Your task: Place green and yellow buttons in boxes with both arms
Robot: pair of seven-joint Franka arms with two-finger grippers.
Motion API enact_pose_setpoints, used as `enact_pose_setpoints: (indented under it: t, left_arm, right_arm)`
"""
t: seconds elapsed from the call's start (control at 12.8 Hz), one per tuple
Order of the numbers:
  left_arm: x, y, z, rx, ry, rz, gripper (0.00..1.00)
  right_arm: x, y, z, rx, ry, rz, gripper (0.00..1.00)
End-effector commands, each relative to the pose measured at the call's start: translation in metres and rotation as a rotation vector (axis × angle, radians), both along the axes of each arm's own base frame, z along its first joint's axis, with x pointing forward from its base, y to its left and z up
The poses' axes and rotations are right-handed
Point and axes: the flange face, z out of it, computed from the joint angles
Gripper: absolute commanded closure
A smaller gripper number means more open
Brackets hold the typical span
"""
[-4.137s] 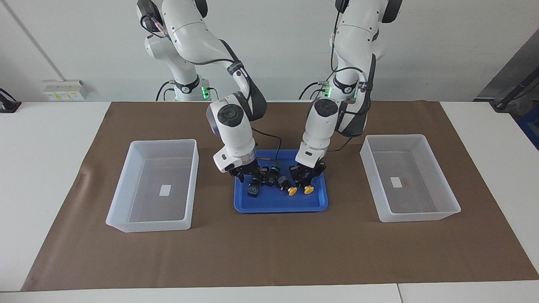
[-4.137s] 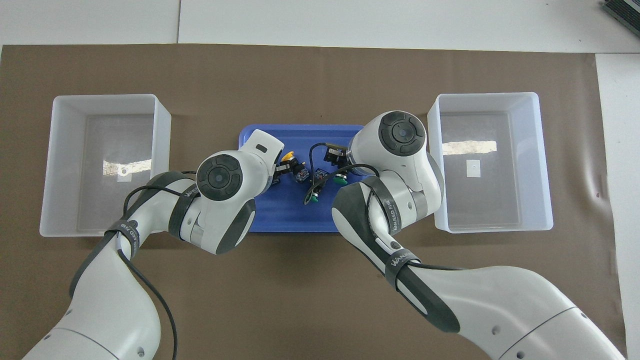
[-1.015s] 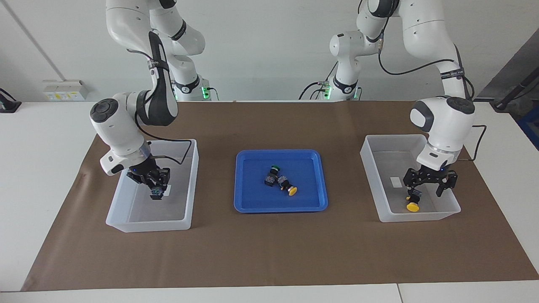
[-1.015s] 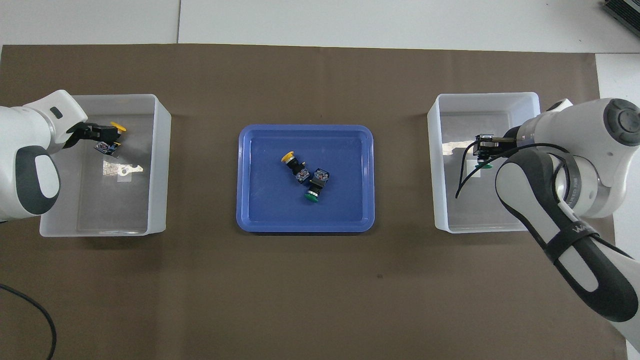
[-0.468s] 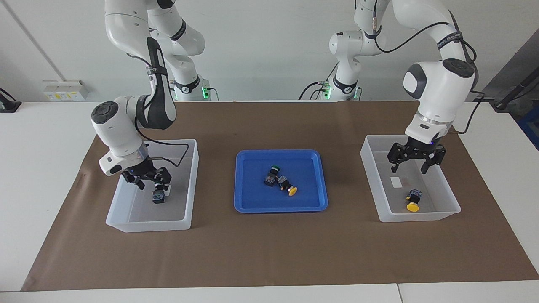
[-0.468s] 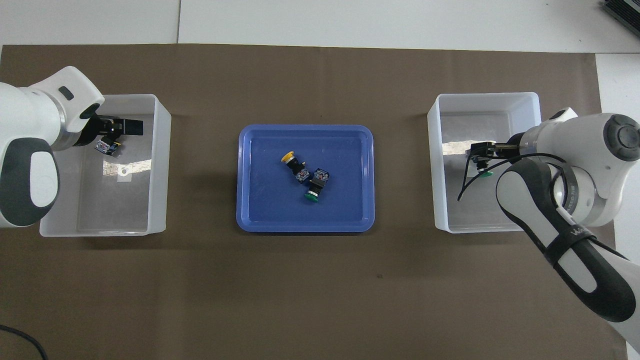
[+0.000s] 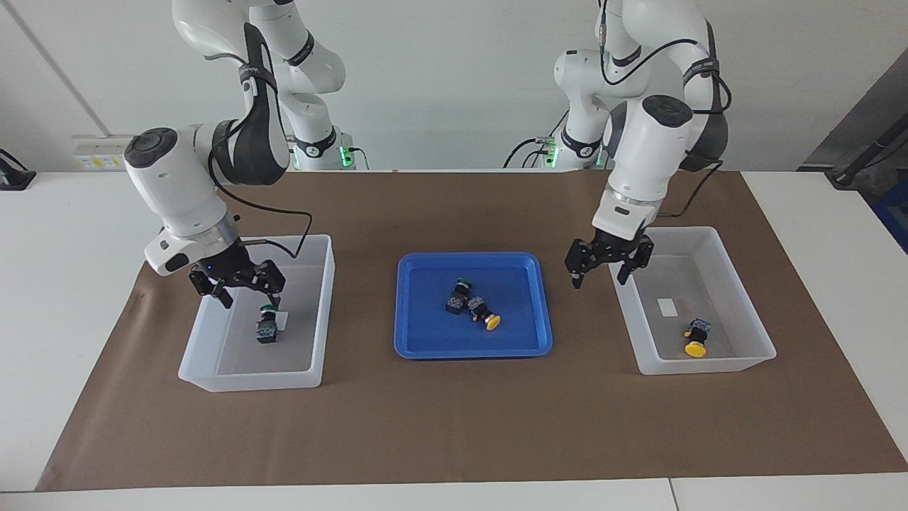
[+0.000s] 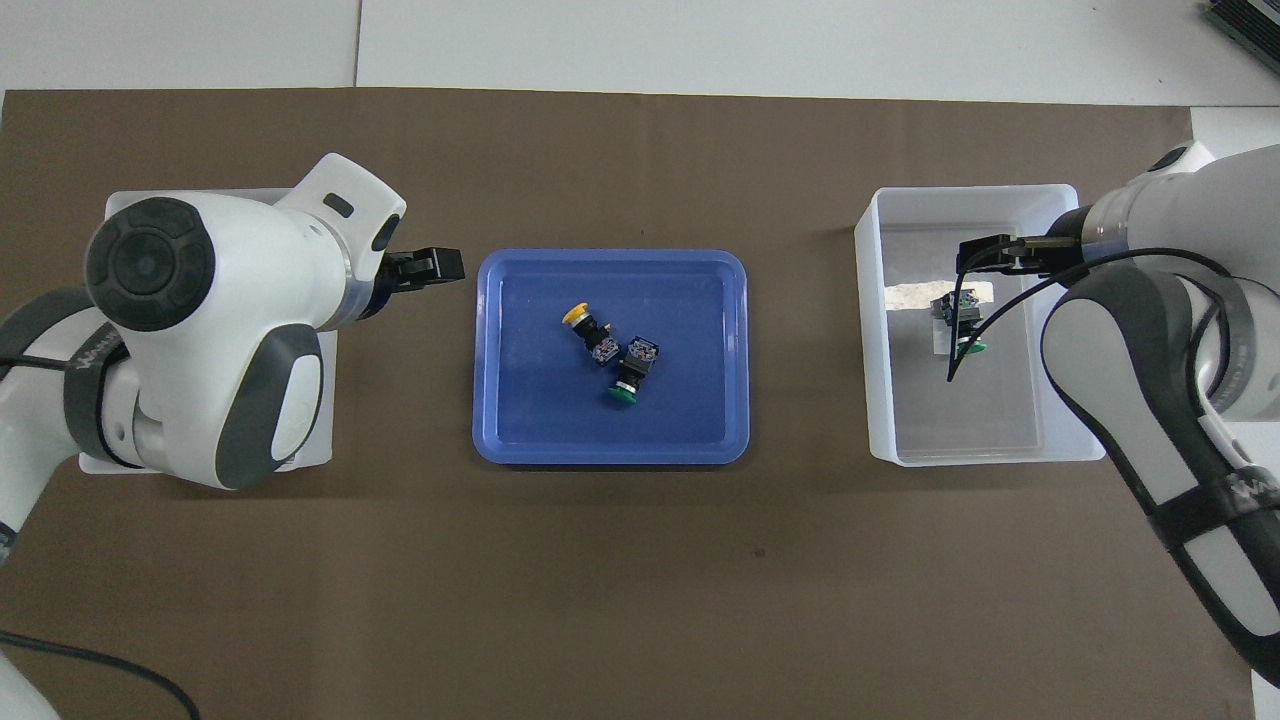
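One green button (image 7: 267,329) lies in the box (image 7: 248,380) at the right arm's end; it also shows in the overhead view (image 8: 960,322). My right gripper (image 7: 245,287) hangs open and empty just above it. One yellow button (image 7: 696,342) lies in the box (image 7: 702,363) at the left arm's end. My left gripper (image 7: 599,277) is open and empty, in the air over the gap between that box and the blue tray (image 7: 472,349). One green button (image 7: 458,294) and one yellow button (image 7: 486,318) lie together in the tray.
A brown mat (image 7: 454,426) covers the table under the boxes and tray. In the overhead view the left arm (image 8: 200,320) covers most of its box (image 8: 115,200) and hides the yellow button there.
Both grippers let go of their buttons in the boxes and rose. In the last half second the left gripper moved from over its box toward the tray; the right gripper lifted a little.
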Motion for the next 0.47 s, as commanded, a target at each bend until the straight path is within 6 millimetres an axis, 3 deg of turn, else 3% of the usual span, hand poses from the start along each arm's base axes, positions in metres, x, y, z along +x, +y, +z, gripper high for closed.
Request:
enact_pose_setpoints:
  t: [0.0,0.23,0.39]
  left_arm:
    - [-0.015,-0.036,-0.014,-0.059,-0.014,0.114,0.00]
    - [-0.033,-0.087,-0.045,-0.085,0.045,0.208,0.00]
    - [-0.035,-0.122,-0.090,-0.120,0.048,0.262,0.00]
  right_arm:
    - [-0.011,0.022,0.034,-0.003,0.018,-0.021,0.00]
    - [-0.025,0.067,0.049,0.014,0.048,-0.069,0.00]
    - [-0.034,0.096,0.049,0.019,0.062,-0.083,0.00]
